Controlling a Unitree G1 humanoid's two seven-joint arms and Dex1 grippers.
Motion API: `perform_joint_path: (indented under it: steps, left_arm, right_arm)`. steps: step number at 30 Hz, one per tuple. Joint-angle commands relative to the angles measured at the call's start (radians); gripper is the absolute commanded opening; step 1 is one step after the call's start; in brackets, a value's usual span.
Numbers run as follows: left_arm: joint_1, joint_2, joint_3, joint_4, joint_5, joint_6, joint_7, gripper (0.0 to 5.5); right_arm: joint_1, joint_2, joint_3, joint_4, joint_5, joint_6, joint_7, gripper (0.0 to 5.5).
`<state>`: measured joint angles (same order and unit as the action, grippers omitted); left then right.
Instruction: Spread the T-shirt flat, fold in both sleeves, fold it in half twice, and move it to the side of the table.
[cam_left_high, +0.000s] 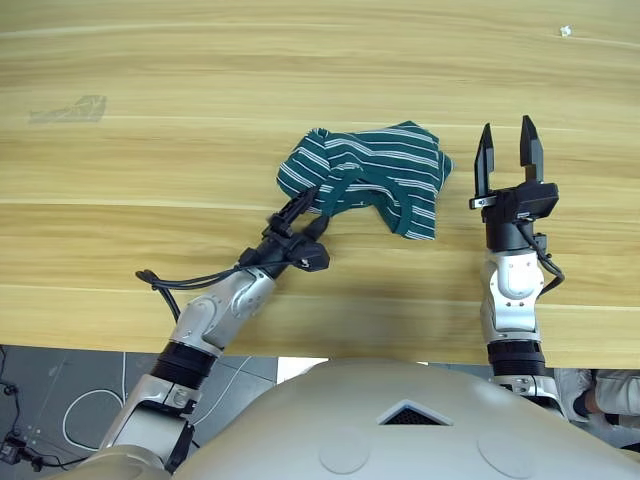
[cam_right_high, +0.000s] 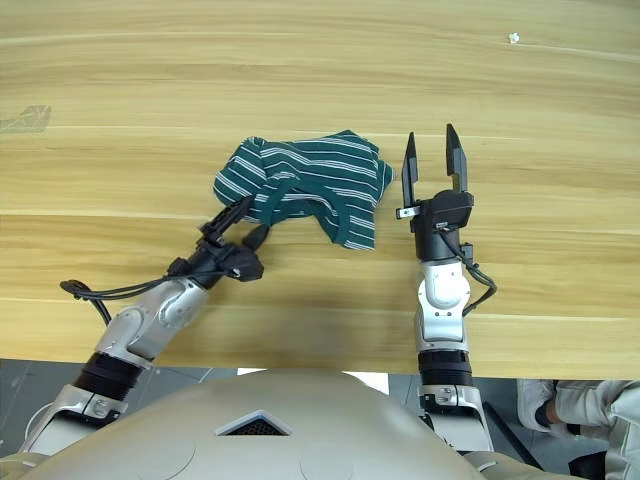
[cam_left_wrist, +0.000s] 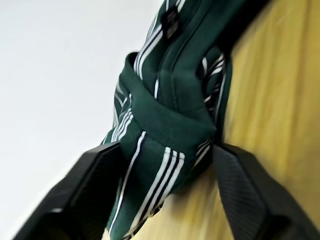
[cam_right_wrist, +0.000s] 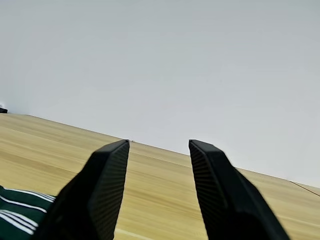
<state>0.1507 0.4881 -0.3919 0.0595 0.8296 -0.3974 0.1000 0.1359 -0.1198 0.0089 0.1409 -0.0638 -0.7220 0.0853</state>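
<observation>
A dark green T-shirt with white stripes (cam_left_high: 372, 172) lies crumpled in a heap at the middle of the wooden table (cam_left_high: 200, 60). My left gripper (cam_left_high: 309, 211) sits at the heap's near left edge. It is open, and a bunched fold of the T-shirt (cam_left_wrist: 165, 115) fills the space between its two fingers (cam_left_wrist: 90, 175). My right gripper (cam_left_high: 506, 148) stands just right of the shirt, pointing away from me. It is open and holds nothing, with its fingers (cam_right_wrist: 107, 175) above bare wood. A corner of the T-shirt (cam_right_wrist: 15, 210) shows beside it.
A small white scrap (cam_left_high: 565, 31) lies at the far right of the table. A faint grey mark (cam_left_high: 70, 108) sits at the far left. The table's front edge (cam_left_high: 100, 348) runs just behind both wrists. Bare wood surrounds the shirt.
</observation>
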Motion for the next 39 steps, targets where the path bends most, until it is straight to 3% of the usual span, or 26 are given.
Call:
perform_joint_path:
  steps: [1,15,21,25,31,35,39]
  left_arm:
    - [0.003,0.009,-0.005,0.003,0.001,-0.009,0.006,2.43]
    - [0.019,0.024,-0.022,-0.010,-0.032,-0.040,-0.026,0.64]
    - [0.095,0.065,-0.010,-0.174,-0.283,-0.035,-0.247,0.04]
    - [0.113,0.084,0.020,-0.260,-0.368,0.036,-0.368,0.03]
    - [0.120,0.066,0.010,-0.247,-0.319,0.062,-0.385,0.03]
    - [0.129,0.062,0.019,-0.254,-0.312,0.077,-0.387,0.03]
    - [0.133,0.063,0.027,-0.262,-0.310,0.082,-0.387,0.03]
  right_arm:
    - [-0.010,0.004,0.005,0.004,-0.015,0.001,-0.007,2.21]
    - [-0.020,0.010,0.019,0.025,-0.028,-0.005,-0.006,2.21]
    - [-0.014,-0.023,0.047,0.028,-0.026,-0.004,0.045,2.21]
    - [0.020,-0.077,0.102,0.013,-0.009,0.003,0.137,2.21]
    - [0.124,-0.232,0.259,-0.010,0.050,0.073,0.416,2.21]
    - [0.138,-0.325,0.269,-0.018,0.116,0.115,0.547,2.21]
    - [0.109,-0.342,0.243,0.038,0.077,0.102,0.538,2.21]
